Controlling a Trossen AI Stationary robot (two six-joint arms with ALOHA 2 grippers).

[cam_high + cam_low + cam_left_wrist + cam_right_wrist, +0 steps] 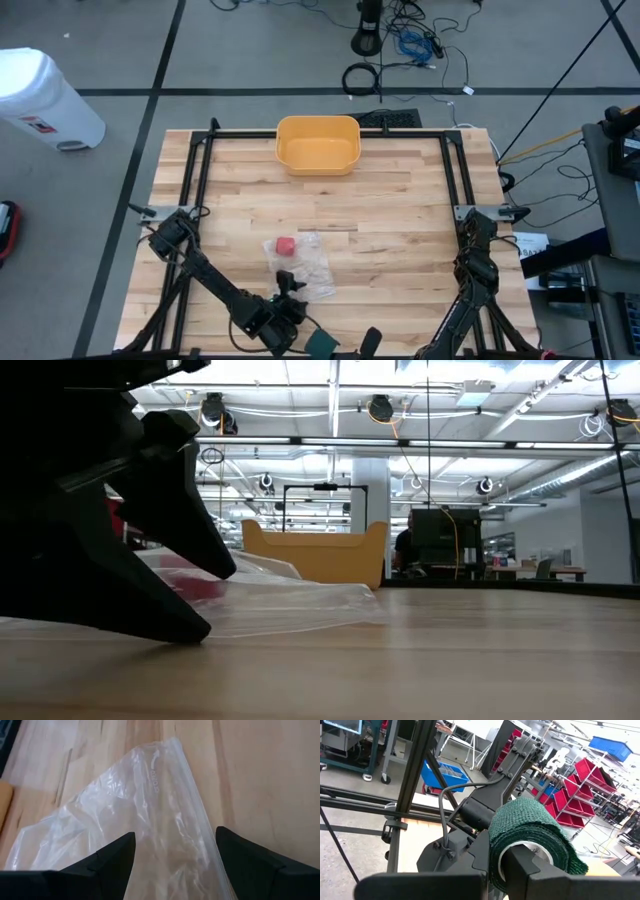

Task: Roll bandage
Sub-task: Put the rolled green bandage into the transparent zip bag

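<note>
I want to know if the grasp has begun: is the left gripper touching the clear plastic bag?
Cannot tell. In the left wrist view the left gripper stands open astride the plastic bag, but no contact or gap shows plainly.

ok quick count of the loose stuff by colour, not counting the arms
yellow: 1, the tub at the table's far edge
clear: 1, the plastic bag, between the open left gripper fingers
red: 1, the small item at the bag
green: 1, the bandage roll in the shut right gripper
total: 4
</note>
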